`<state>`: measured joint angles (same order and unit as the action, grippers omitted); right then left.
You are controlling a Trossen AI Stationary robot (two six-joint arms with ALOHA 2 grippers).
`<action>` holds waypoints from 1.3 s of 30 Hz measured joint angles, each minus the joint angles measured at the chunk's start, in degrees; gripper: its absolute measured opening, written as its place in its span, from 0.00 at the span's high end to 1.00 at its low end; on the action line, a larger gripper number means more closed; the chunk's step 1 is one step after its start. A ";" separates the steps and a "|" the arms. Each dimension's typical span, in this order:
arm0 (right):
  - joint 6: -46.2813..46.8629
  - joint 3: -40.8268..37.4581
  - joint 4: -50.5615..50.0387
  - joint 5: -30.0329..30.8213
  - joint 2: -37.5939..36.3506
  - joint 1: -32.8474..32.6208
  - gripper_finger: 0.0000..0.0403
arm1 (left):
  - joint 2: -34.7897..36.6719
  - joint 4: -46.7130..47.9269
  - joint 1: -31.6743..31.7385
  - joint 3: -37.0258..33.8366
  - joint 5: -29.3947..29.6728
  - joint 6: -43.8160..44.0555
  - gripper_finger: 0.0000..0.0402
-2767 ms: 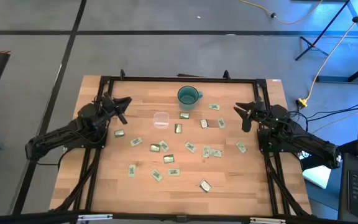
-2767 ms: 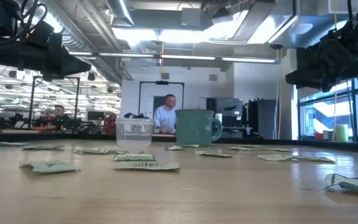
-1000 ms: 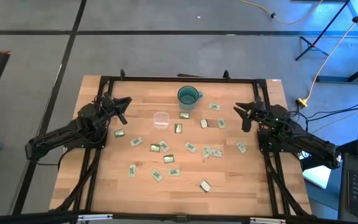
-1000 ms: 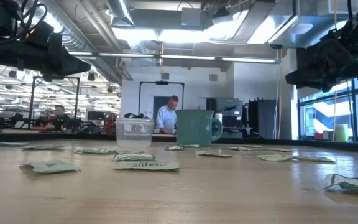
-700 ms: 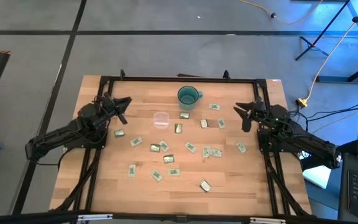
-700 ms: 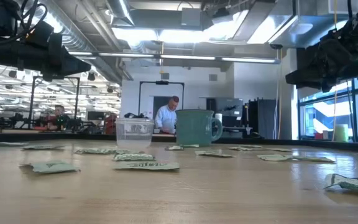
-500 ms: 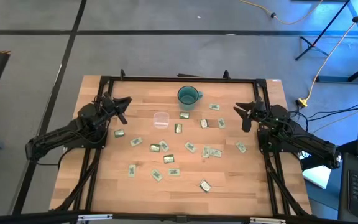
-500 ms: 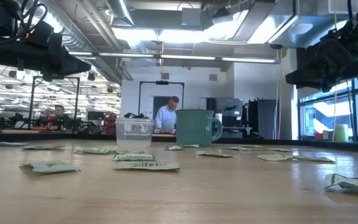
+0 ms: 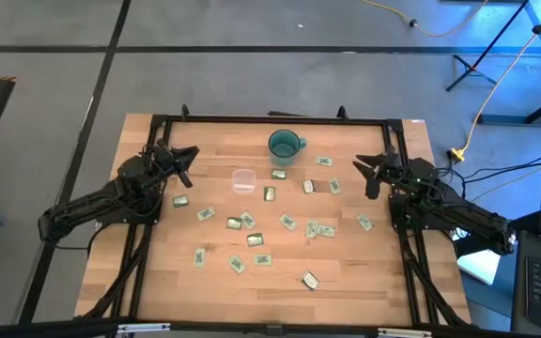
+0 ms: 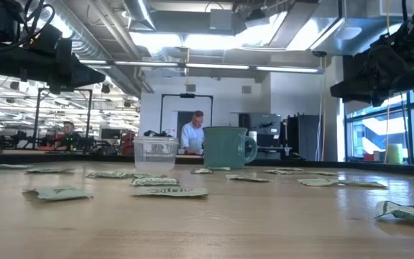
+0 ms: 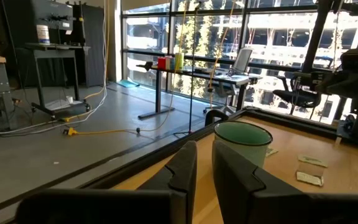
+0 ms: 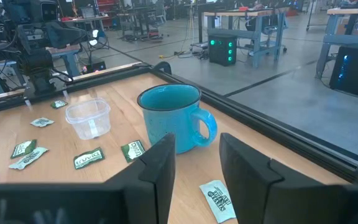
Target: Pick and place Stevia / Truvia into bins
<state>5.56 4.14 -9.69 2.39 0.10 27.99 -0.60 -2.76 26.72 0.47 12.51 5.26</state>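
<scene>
Several pale green and white Stevia packets [image 9: 249, 221] lie flat and scattered over the wooden table, most of them in its middle; they also show in the low view [image 10: 169, 191]. The clear square bin [image 9: 243, 179] stands upright among them on the far half of the table, left of the mug [image 12: 89, 118]. My left gripper [image 9: 188, 164] hangs level above the table's left side, open by a narrow gap [image 11: 204, 155], with nothing in it. My right gripper [image 9: 364, 176] hangs level above the right side, open and holding nothing [image 12: 197, 143]. Both point toward the table's middle.
A teal mug [image 9: 285, 145] stands at the far middle, just right of the bin [image 10: 155, 155]. A black frame rail [image 9: 270, 119] runs round the table's edges. A person [image 10: 191, 134] stands in the room far behind the table.
</scene>
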 joint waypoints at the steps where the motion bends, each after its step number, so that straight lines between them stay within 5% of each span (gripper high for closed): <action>1: -0.01 0.00 -0.01 0.00 0.02 0.01 0.68 | 0.00 0.02 0.00 0.02 0.00 0.00 0.89; 20: -2.00 -0.02 11.35 -0.12 0.95 0.00 0.68 | 0.01 -0.22 0.01 0.00 1.54 -0.02 0.89; 39: -9.37 -0.02 22.34 -3.58 17.54 -0.02 0.68 | -0.41 -0.06 0.02 0.02 0.19 1.34 0.89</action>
<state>-3.81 4.12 12.65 -1.19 17.64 27.97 -1.01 -2.83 26.74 0.49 12.70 6.60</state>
